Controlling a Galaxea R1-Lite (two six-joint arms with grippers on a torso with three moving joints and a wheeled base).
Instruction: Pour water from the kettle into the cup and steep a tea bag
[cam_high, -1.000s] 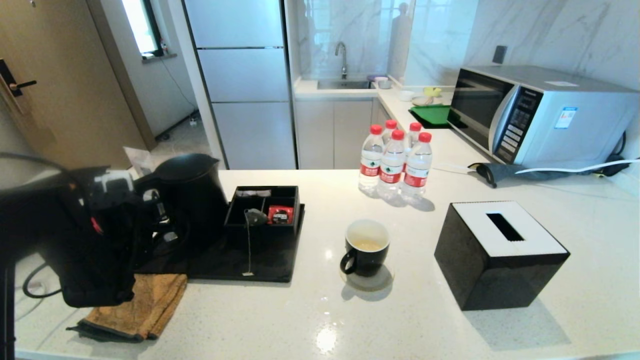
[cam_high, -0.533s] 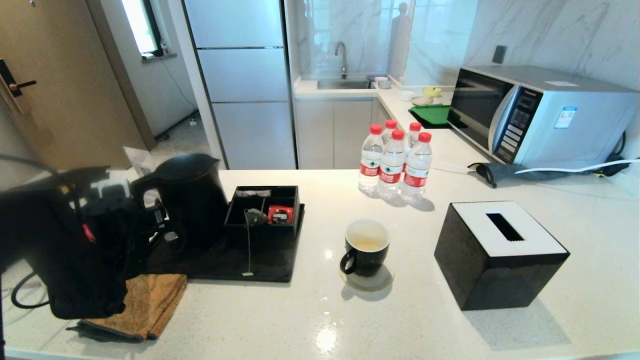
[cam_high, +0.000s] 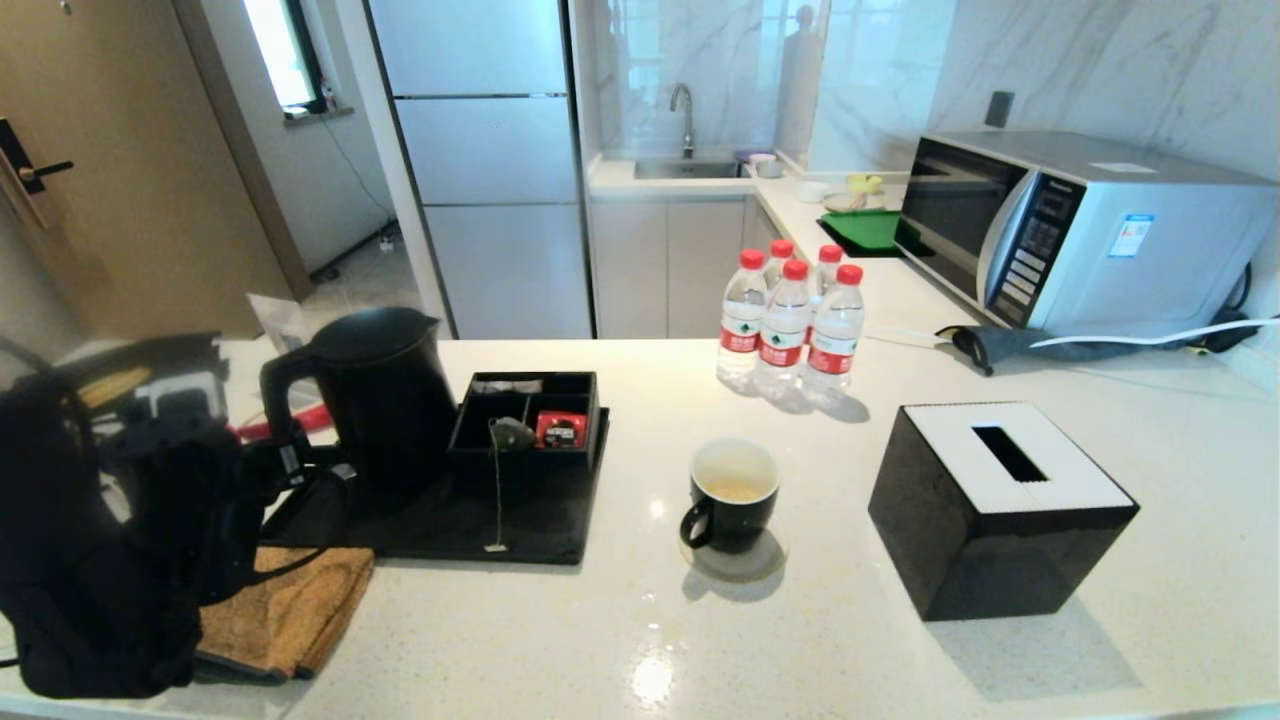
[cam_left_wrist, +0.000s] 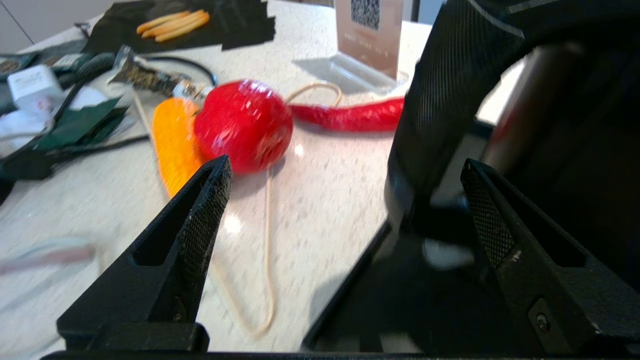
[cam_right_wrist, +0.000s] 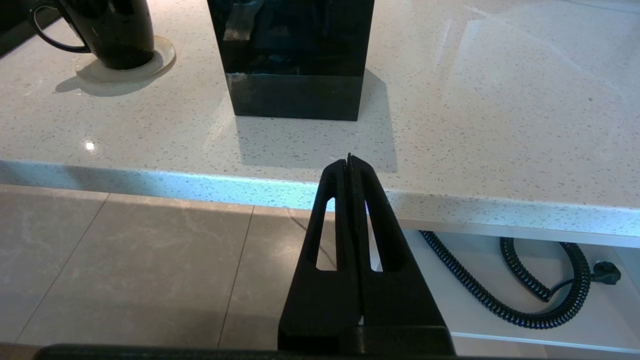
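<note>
Biggest risk we see: the tea bag (cam_high: 512, 433) sits in the black organiser box (cam_high: 527, 412) on the black tray (cam_high: 480, 515), its thin string (cam_high: 497, 490) trailing over the box edge down onto the tray, paper tag (cam_high: 495, 547) at the front. A pinch on the string alone could slip, or drag the bag against the red sachet (cam_high: 560, 429) beside it. Swinging it over the cup (cam_high: 733, 495) could also snag the string on the kettle (cam_high: 383, 400) or tip the cup off its coaster (cam_high: 737, 560).

The left gripper (cam_left_wrist: 345, 210) is close to the kettle handle (cam_high: 275, 395); any careless sweep would knock the kettle on its tray. Its fingers (cam_left_wrist: 200, 210) are spread wide, holding nothing; in the left wrist view the handle passes between them without touching, nearer the far-side finger.

The tea bag is well apart from those fingers, on the other side of the kettle. The cup, pale water (cam_high: 737, 491) low inside, stands further off toward the tissue box (cam_high: 1000, 510).

The right gripper (cam_right_wrist: 349, 162) is parked above the counter edge (cam_right_wrist: 200, 192), fingers pressed together, empty.
</note>
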